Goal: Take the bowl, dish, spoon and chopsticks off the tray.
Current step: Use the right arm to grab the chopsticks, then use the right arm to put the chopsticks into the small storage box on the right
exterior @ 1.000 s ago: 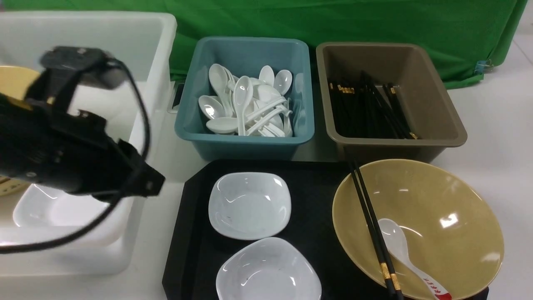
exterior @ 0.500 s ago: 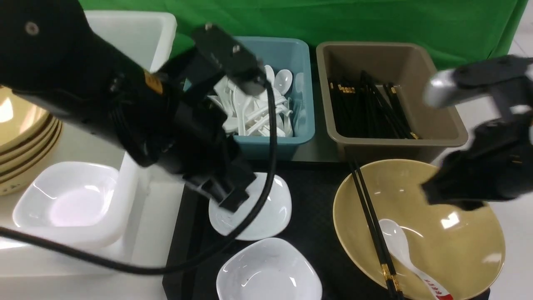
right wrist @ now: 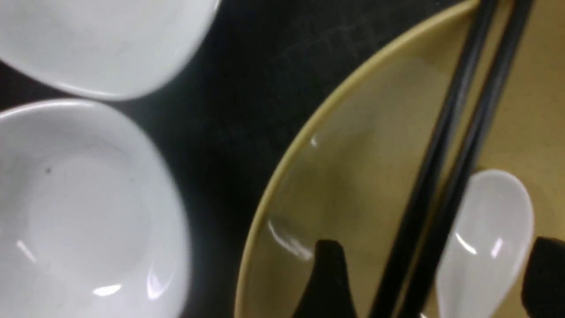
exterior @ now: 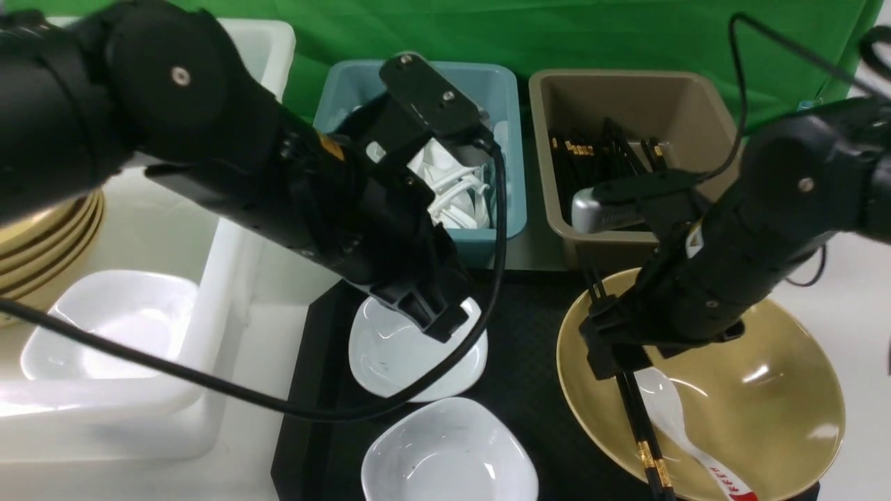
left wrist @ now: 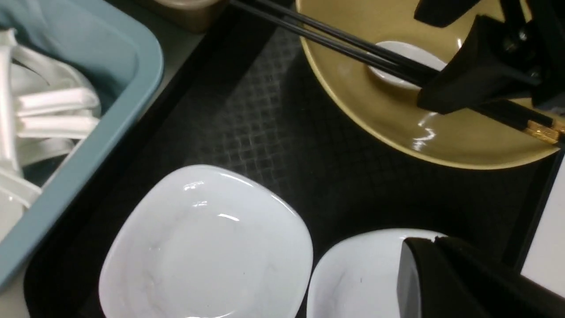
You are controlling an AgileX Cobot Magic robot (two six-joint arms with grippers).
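Green backdrop (exterior: pixel 626 35), white bench (exterior: pixel 866 334); chopsticks (exterior: pixel 644 431) lie across the bowl (exterior: pixel 766 417) on the tray (exterior: pixel 529 327). Right jaws wide, straddling them; left jaws shut above a dish (exterior: pixel 390 355). Thin, stiff, slick: I'd pinch both sticks mid-length or they'll roll apart

A blue bin (left wrist: pixel 132 84) of white spoons (left wrist: pixel 57 101) fills the upper left. On the black tray (left wrist: pixel 265 132), a white dish (left wrist: pixel 207 247) sits bottom centre, a second dish (left wrist: pixel 353 274) beside it. Upper right, chopsticks (left wrist: pixel 318 32) cross a yellow bowl (left wrist: pixel 379 123) and spoon (left wrist: pixel 395 47), the right gripper (left wrist: pixel 419 59) spread astride them.
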